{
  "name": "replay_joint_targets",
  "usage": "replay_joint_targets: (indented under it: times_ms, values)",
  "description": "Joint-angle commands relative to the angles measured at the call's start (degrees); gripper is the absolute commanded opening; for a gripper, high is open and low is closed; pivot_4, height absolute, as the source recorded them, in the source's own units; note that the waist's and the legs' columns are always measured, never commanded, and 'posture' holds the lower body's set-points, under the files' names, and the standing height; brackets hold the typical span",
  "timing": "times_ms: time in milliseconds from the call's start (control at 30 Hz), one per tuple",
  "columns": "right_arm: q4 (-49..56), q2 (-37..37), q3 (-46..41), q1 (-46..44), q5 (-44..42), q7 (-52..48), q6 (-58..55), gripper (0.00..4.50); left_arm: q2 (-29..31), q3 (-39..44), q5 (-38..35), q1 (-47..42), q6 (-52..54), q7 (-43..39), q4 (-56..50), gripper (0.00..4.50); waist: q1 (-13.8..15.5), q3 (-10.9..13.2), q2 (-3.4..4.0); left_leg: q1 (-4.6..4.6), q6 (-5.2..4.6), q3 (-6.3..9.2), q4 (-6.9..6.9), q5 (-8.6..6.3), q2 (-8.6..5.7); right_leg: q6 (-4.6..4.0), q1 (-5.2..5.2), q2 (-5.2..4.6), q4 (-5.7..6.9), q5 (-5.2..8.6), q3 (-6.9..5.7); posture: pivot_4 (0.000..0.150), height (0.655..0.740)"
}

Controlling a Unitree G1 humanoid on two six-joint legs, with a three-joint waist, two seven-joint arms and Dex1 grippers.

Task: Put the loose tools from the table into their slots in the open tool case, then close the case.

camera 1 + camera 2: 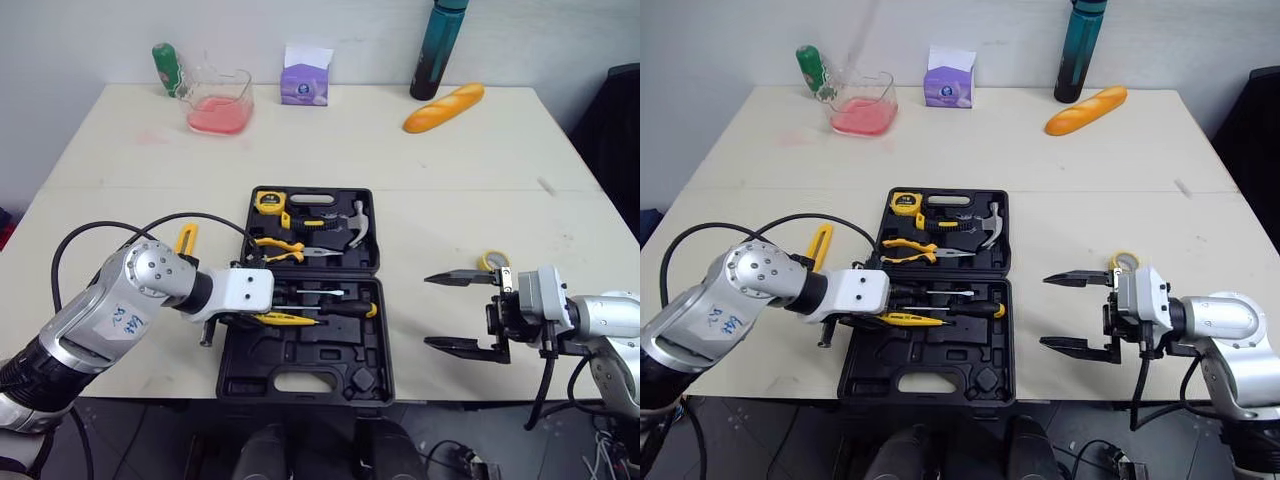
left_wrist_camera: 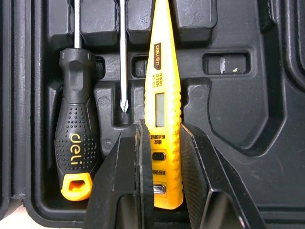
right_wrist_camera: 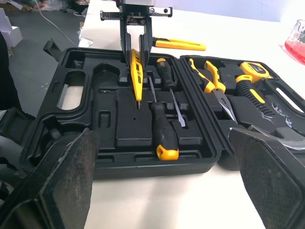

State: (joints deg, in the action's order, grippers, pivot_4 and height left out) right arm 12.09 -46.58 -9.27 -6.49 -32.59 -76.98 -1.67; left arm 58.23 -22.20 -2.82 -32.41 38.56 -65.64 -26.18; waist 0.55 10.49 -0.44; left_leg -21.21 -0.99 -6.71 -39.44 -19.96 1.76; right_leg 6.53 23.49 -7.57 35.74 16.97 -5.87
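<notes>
Black moulded plastic tool case [image 1: 310,352] lies open flat near the front edge of the cream table [image 1: 450,190]. Its far half holds a yellow tape measure [image 1: 269,201], yellow-handled pliers [image 1: 280,247] and a steel hammer [image 1: 355,225], each in its recess. The near half holds two black-handled screwdrivers with yellow ends [image 2: 76,138], side by side and head to tail. Just beside them is a slim yellow tester pen [image 2: 162,76], lying along its own recess. The left gripper [image 2: 164,131] reaches in from the case's left side, its fingers closed narrow on the handle end of that pen. Whether the pen is fully seated, I can't tell from here.

A flat yellow utility knife [image 1: 185,240] lies on the table just left of the case. The right gripper [image 1: 450,312] hangs over bare table right of the case, fingers spread wide and holding nothing, with a small yellow ring [image 1: 493,262] just behind it.

Along the far edge stand a clear glass jug [image 1: 215,80] with pink liquid in the bottom, a green bottle [image 1: 170,68], a purple box [image 1: 304,83], a tall teal bottle [image 1: 438,50] and a bread loaf [image 1: 443,107].
</notes>
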Motion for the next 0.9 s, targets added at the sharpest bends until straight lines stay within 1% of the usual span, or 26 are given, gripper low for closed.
replay_joint_targets:
  times_ms: [33,167,233,333,400,433,500,667,733,800,900]
  values:
    - [2.4,-0.3,-0.1,-0.6,-0.1,0.7,-0.3,4.50,0.7,-1.0,1.8,-0.5,1.2,-0.9,-0.6,0.47,0.1,0.0,0.00,0.01,0.00,0.00,-0.01,0.00,0.00,0.00,0.00,0.00,0.01,0.00,0.01,0.150,0.7400]
    - [2.7,-0.1,0.2,-0.7,0.0,1.2,-0.6,4.50,0.0,-0.8,1.6,-0.1,2.0,-0.7,-1.2,0.47,0.1,0.0,0.00,0.01,0.00,0.00,-0.04,0.00,0.00,0.00,0.00,0.01,0.05,0.00,0.01,0.150,0.7400]
    - [2.9,0.0,0.3,-0.9,0.2,1.6,-0.8,4.50,-0.7,-0.4,1.7,0.4,0.1,0.0,-0.9,0.47,0.1,0.0,0.00,0.01,0.00,0.00,-0.08,0.00,0.01,0.00,0.00,0.00,0.07,0.00,0.02,0.150,0.7400]
    - [2.9,0.0,0.3,-1.0,0.4,2.0,-0.7,4.50,-1.6,1.1,0.8,1.5,0.2,0.9,-0.7,0.47,0.4,0.0,0.00,0.00,-0.02,0.00,-0.13,-0.02,0.02,0.00,-0.01,-0.02,0.10,0.00,0.03,0.150,0.7400]
    - [2.9,0.0,0.2,-1.1,0.4,2.2,-0.7,4.50,-0.9,1.2,1.3,2.5,-1.5,0.5,-0.2,1.49,0.5,0.0,0.00,0.00,-0.05,0.00,-0.18,-0.03,0.03,0.00,-0.02,-0.02,0.12,0.00,0.04,0.150,0.7400]
    - [2.9,-0.1,0.2,-1.0,0.4,2.2,-0.7,4.50,-0.8,1.2,1.6,2.8,-2.2,0.5,0.0,1.80,0.6,0.0,0.00,0.00,-0.05,0.00,-0.19,-0.04,0.04,0.00,-0.02,-0.02,0.12,0.00,0.04,0.150,0.7400]
    - [2.8,-0.1,0.3,-1.1,0.5,2.2,-0.7,4.50,-1.0,1.5,0.8,2.8,-2.4,-0.4,-0.1,2.63,0.6,0.0,0.00,0.00,-0.06,0.01,-0.20,-0.04,0.03,0.00,-0.02,-0.02,0.12,0.00,0.04,0.150,0.7400]
    - [2.6,0.0,1.0,-2.3,0.6,2.7,-0.9,4.50,-0.7,3.9,-0.8,1.9,-4.6,-2.4,0.4,2.63,0.7,0.0,0.00,-0.04,-0.07,0.01,-0.25,-0.06,0.02,0.00,-0.02,-0.02,0.12,0.00,0.02,0.150,0.7400]
    - [2.2,0.0,1.3,-2.7,0.7,2.6,-0.7,4.50,-1.3,6.9,-3.6,1.9,-4.6,-2.8,0.4,2.63,0.7,0.0,0.00,-0.04,-0.07,0.00,-0.26,-0.06,0.03,0.00,-0.02,-0.01,0.14,0.00,0.02,0.150,0.7400]
    - [1.9,0.1,1.4,-2.8,0.8,2.5,-0.5,4.50,-1.0,8.7,-4.9,2.2,-4.5,-2.9,0.4,2.63,0.7,0.0,0.00,-0.06,-0.07,0.01,-0.28,-0.06,0.04,0.00,-0.01,-0.01,0.15,0.00,0.02,0.150,0.7400]
    - [1.8,0.1,1.4,-2.6,0.8,2.5,-0.4,4.50,-2.1,15.2,-9.3,5.1,-8.4,-2.8,1.0,2.63,0.6,0.0,0.00,-0.07,-0.08,0.02,-0.29,-0.06,0.06,0.00,-0.01,-0.04,0.15,0.00,0.02,0.150,0.7400]
